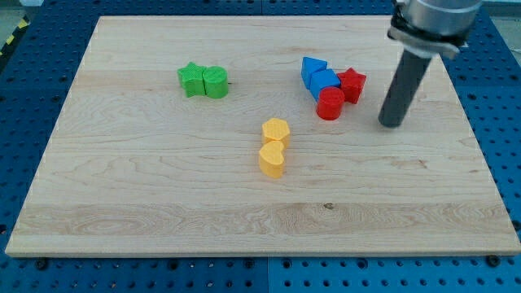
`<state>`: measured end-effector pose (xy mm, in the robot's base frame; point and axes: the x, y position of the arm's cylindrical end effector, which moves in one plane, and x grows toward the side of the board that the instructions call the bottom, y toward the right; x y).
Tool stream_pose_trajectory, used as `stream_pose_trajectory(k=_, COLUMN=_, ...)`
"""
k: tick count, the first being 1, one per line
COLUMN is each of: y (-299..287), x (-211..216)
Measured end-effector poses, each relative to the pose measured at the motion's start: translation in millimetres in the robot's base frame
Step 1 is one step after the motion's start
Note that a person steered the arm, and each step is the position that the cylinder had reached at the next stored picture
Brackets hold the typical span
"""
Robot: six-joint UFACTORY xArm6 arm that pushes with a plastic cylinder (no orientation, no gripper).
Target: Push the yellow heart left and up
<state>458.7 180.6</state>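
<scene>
The yellow heart [272, 159] lies near the board's middle, touching a yellow hexagon-like block [276, 130] just above it. My tip [391, 124] rests on the board at the view's right, far to the right of and a little above the heart. It stands just right of the red and blue cluster, touching no block.
A blue triangle [312, 67], a blue block [325, 82], a red star [352, 84] and a red cylinder [330, 104] cluster left of my tip. A green star [191, 79] and green cylinder [216, 82] sit at upper left. The wooden board [163, 212] lies on a blue pegboard.
</scene>
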Motion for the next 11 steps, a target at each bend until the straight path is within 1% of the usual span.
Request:
stream_pose_trajectory(k=1, y=-39, x=46)
stream_pose_trajectory(k=2, y=-88, x=67)
stream_pose_trajectory(k=4, y=-99, x=67)
stream_pose_trajectory(k=9, y=-217, x=70)
stream_pose_trajectory(k=11, y=-221, x=23)
